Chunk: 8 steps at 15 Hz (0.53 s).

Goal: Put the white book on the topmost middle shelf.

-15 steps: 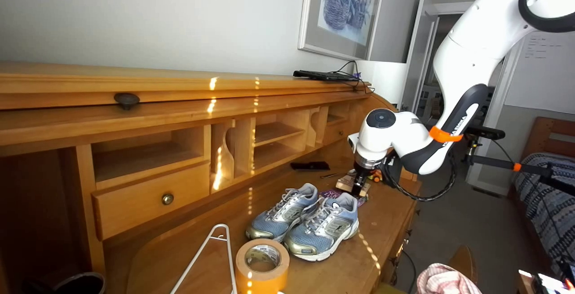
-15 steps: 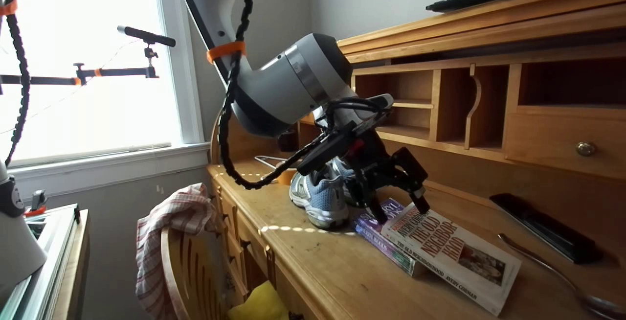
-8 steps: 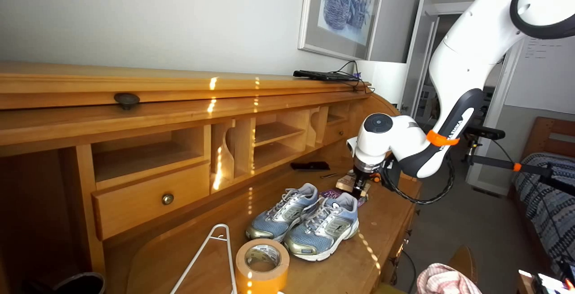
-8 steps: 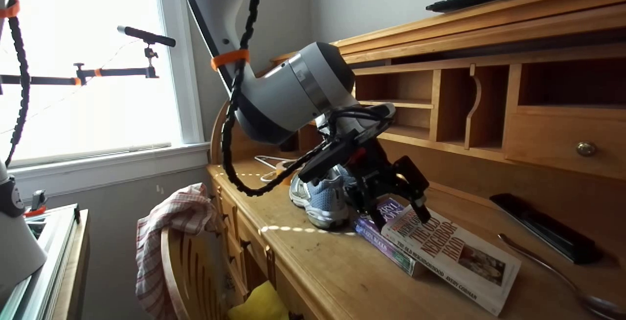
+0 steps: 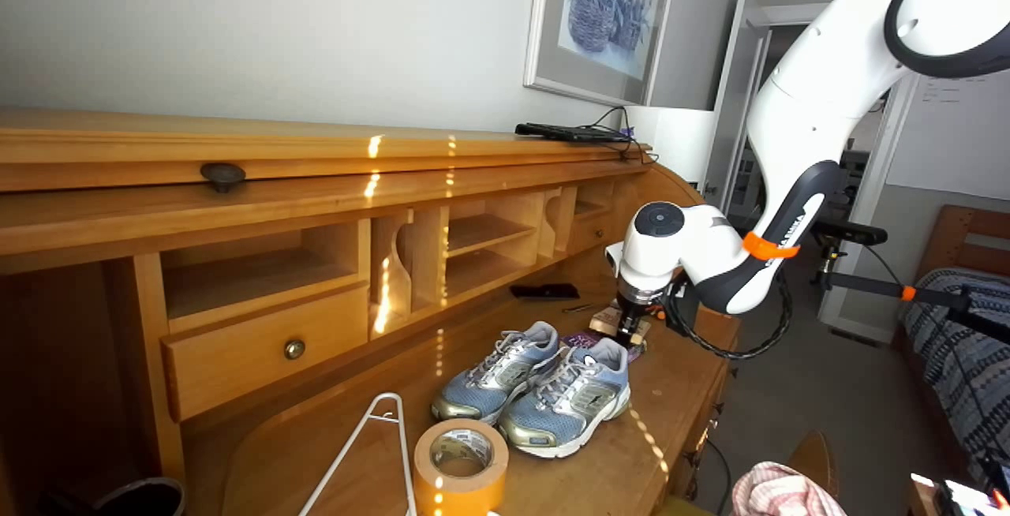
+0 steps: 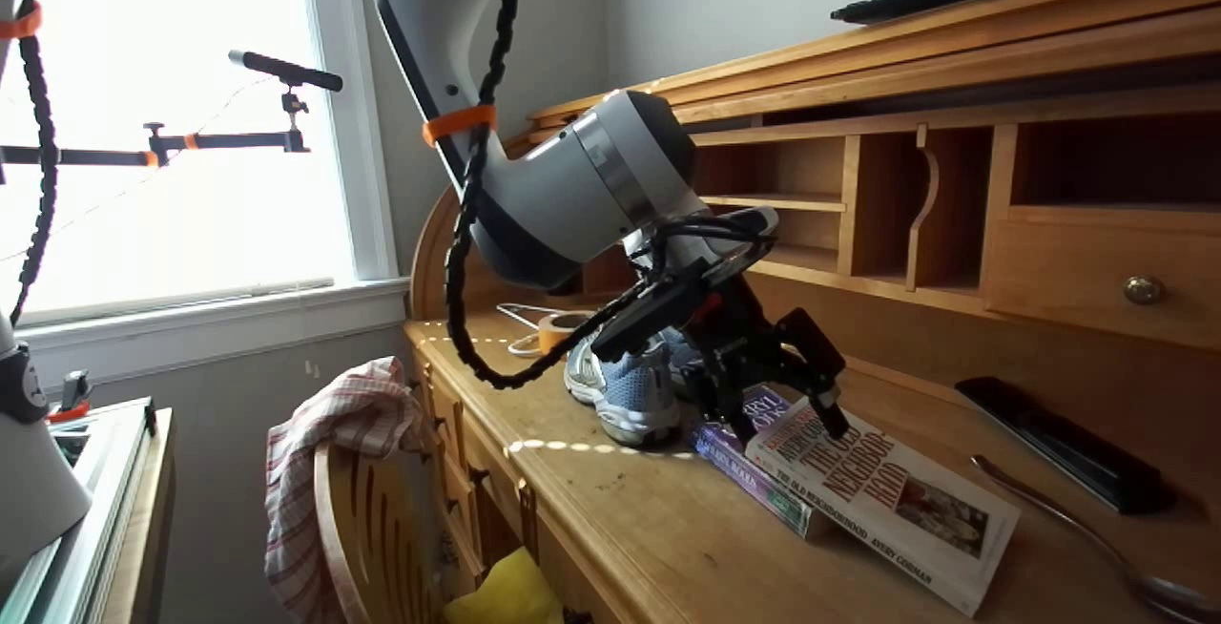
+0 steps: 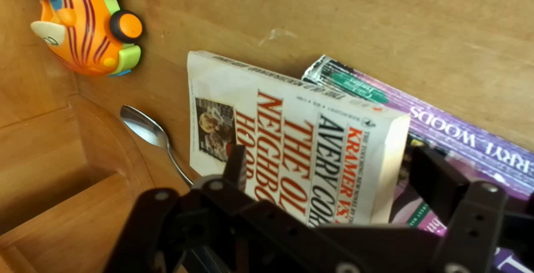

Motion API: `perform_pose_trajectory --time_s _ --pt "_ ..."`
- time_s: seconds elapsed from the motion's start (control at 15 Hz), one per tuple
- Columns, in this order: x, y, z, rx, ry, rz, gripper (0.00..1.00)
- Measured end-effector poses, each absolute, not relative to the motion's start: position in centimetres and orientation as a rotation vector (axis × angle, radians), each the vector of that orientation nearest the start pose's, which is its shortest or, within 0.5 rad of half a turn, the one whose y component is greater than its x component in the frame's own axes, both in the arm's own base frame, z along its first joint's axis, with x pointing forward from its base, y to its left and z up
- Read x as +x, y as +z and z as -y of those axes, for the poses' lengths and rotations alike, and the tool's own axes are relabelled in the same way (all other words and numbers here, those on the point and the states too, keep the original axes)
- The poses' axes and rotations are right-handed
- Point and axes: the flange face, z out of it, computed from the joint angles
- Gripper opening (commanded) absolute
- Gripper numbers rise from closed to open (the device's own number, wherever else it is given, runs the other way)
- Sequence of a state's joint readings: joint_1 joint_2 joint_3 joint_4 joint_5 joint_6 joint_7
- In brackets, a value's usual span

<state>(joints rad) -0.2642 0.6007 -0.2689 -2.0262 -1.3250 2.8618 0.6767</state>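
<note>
White book (image 6: 885, 500), face up, seemingly tilted

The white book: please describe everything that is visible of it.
The white book is a closed paperback with red and black lettering, "The Old Neighborhood", and a small photo. It lies face up, tilted, partly on the purple book; its other end seems to rest on the desk. Whether the gripper touches it is unclear.

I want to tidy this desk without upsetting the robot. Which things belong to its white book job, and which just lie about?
For the job:
white paperback with red lettering
honey-coloured wooden board, topmost middle shelf
black two-fingered gripper, open

Lying about:
purple paperback
grey-blue sneakers
round orange tape roll
slim white hanger
shiny metal spoon
orange toy car
long black object, unidentified
</note>
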Motion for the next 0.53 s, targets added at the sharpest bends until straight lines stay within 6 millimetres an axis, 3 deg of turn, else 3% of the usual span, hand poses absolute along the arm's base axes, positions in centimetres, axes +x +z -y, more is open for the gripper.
perform_pose_trajectory --time_s 0.4,0.47,0.53 --pt "53.33 15.05 25.17 2.523 0.223 -0.158 1.00" --pt "53.38 14.91 25.17 2.522 0.221 -0.159 0.94" --pt "53.45 14.73 25.17 2.522 0.218 -0.160 0.73"
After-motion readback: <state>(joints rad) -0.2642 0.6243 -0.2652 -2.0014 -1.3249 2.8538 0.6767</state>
